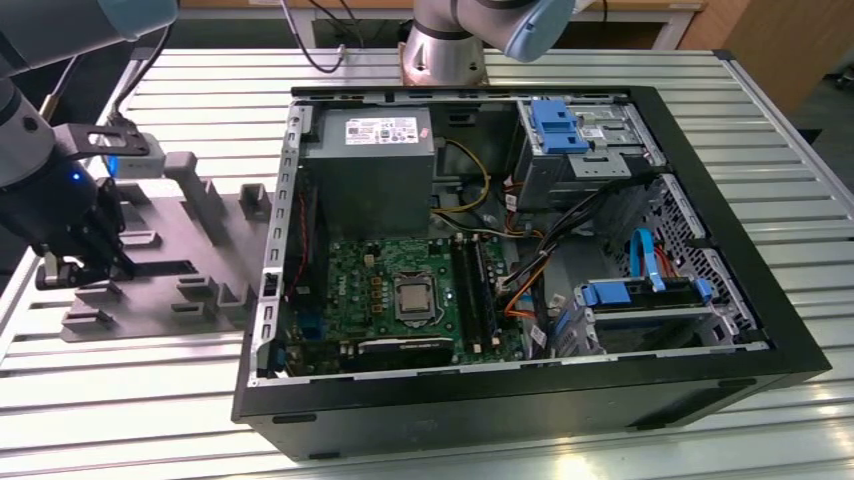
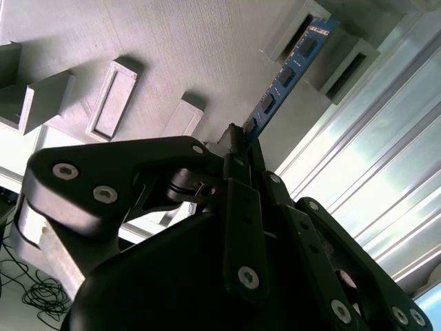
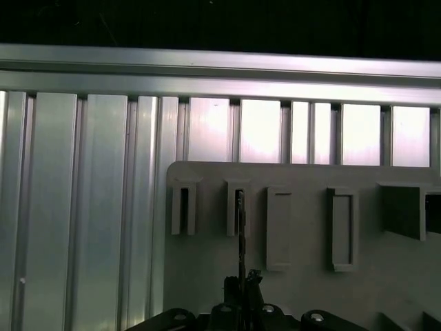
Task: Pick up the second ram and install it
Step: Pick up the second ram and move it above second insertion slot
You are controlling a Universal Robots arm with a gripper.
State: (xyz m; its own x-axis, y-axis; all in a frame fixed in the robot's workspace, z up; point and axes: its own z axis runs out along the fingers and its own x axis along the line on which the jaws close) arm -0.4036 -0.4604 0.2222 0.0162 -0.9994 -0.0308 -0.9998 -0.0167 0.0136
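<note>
The second ram (image 2: 286, 72) is a thin blue board with dark chips, standing on edge in the second wrist view. Its far end is in the air above the slotted holders (image 2: 293, 31) of the grey fixture plate (image 2: 172, 55). My gripper (image 2: 238, 146) is shut on its near end. In the first wrist view the ram (image 3: 240, 231) appears edge-on, running from in front of a holder slot down to the gripper (image 3: 241, 284). In the exterior view the gripper (image 1: 83, 268) hangs low over the fixture plate (image 1: 160, 285), on the exterior view's left, apart from the open computer case (image 1: 467, 385).
The case lies open with the motherboard (image 1: 387, 285) and its long black memory slots (image 1: 467, 285) exposed. A power supply (image 1: 374, 160), drive cages and blue cables (image 1: 647, 265) fill the rest. Raised blocks (image 1: 200, 190) stand on the fixture plate. The table is ribbed aluminium (image 1: 134, 400).
</note>
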